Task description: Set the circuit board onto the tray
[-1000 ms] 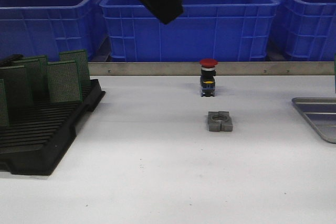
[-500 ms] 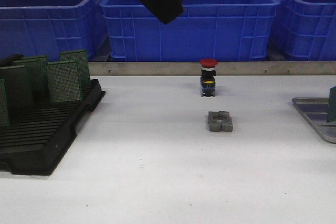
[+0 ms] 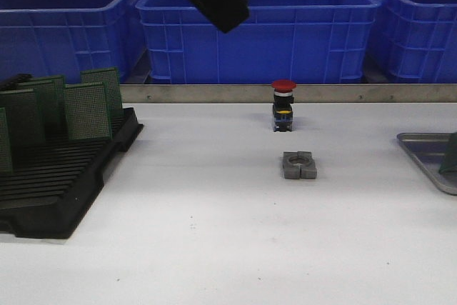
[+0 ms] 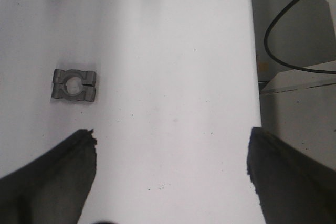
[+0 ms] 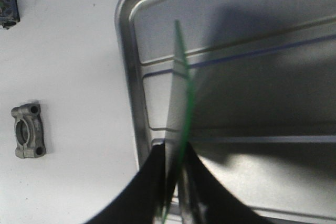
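Since half a second ago, your circuit board (image 5: 179, 108) has sunk lower over the tray (image 5: 131, 77), pinched edge-on by the right gripper (image 5: 172, 182). Your left gripper (image 4: 170, 177) hangs wide open above the table (image 4: 173, 51).

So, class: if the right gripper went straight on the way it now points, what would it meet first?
Most likely the tray floor: the right gripper, shut on the circuit board, points down at it. The gap is unclear.
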Controlling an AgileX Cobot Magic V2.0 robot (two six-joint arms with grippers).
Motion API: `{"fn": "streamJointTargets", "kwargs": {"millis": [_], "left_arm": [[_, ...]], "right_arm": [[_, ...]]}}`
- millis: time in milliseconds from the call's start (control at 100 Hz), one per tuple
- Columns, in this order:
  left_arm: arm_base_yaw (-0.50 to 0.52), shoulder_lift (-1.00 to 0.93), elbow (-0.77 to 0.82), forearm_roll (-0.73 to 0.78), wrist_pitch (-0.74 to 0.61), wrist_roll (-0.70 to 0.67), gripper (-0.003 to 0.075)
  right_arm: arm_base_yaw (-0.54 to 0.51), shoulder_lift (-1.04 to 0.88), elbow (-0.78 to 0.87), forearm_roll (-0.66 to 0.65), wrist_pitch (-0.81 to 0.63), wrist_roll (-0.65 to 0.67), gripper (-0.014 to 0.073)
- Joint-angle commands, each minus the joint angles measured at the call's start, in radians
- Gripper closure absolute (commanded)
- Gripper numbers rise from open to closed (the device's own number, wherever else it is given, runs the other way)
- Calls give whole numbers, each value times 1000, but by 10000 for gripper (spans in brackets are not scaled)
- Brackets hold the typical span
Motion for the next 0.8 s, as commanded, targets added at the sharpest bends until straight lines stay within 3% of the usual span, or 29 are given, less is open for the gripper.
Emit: {"fn": "streamJointTargets", "kwargs": {"millis": [0, 120, 260, 790], "left_arm": [[-8, -50, -29, -52, 35, -12, 164], [-8, -50, -29, -52, 35, -12, 164], [-8, -50, -29, -52, 35, -12, 164], [-8, -50, -29, -12, 32, -12, 164]], "right_arm": [[-7, -44, -24, 28, 16, -4, 365], [-7, -44, -24, 28, 10, -4, 164], [-7, -44, -24, 23, -21, -8, 41], [-7, -45, -24, 16, -18, -22, 32]]}}
